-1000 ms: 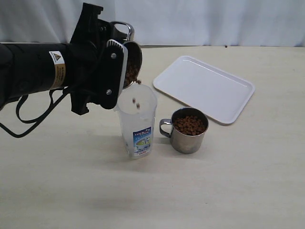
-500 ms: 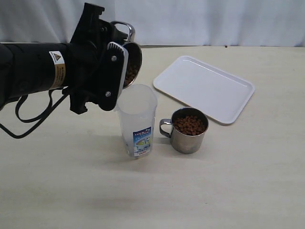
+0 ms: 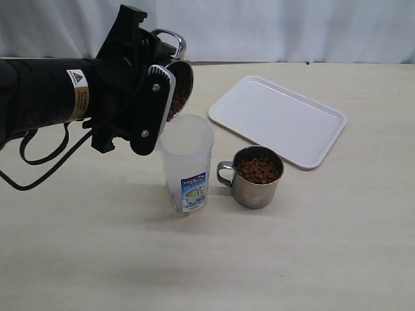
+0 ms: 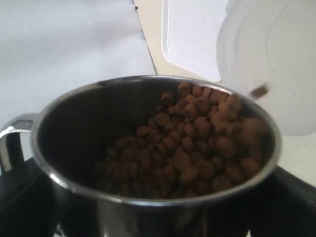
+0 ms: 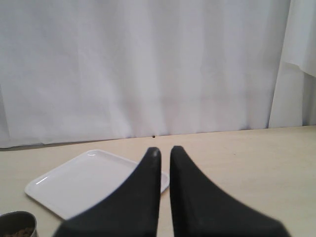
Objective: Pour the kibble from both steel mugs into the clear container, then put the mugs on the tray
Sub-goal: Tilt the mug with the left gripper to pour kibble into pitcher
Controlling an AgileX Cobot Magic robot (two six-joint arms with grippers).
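My left claw (image 3: 167, 97) grips a steel mug (image 3: 183, 81) by its sides. The mug is tipped steeply, with its mouth angled down just above the rim of the clear container (image 3: 188, 162). Kibble (image 3: 175, 103) shows at the mug's lowered lip. The container stands upright on the surface (image 3: 311, 246), its label near the base. Just beside it to the right stands a second steel mug (image 3: 256, 188), upright and heaped with pellets, its handle pointing toward the container. The white tray (image 3: 279, 120) lies flat farther back on the right.
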